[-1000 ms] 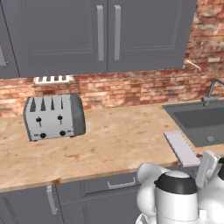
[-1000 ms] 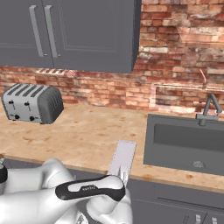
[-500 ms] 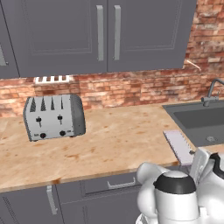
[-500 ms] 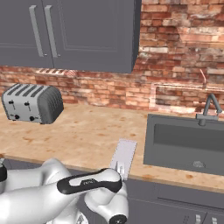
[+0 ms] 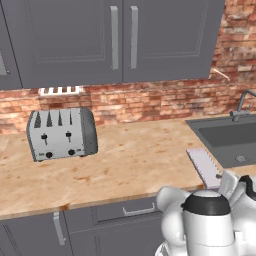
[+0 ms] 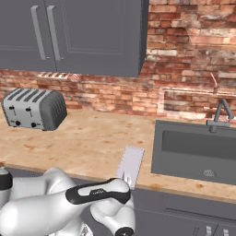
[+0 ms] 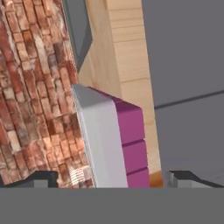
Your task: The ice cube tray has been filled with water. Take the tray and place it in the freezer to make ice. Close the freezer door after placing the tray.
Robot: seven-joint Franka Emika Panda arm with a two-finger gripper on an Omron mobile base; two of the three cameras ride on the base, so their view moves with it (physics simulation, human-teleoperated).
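Brick wall [image 6: 184, 69], tan counter [image 5: 125, 165], grey cabinets [image 5: 100, 40] overhead.

Gripper [image 7: 113, 179]: jaws spread wide, nothing between them pinched yet. Hand view shows both dark tips at the bottom, one each side of the tray [image 7: 111, 140], whose near end sits between them. Hand is rolled, so the counter reads as vertical there.

Tray: lies flat at the counter's front edge, just left of the sink [image 6: 198, 152], long axis running front to back. Pale top, magenta side wall [image 7: 133, 144] facing the camera. Base views put the arm low at the counter front, hiding the tray's near end.

Step in hand, as I judge it: closing in for the grasp. To do it well:
- advance until the tips overlap the tray's side walls, not just its corner
- keep the tray centred between the tips; it looks slightly right of centre now
- close across the narrow width, slowly
- lift level and keep it level, since it holds water.

Toaster [image 5: 61, 133] stands well apart, far left. Freezer is not in sight from here.
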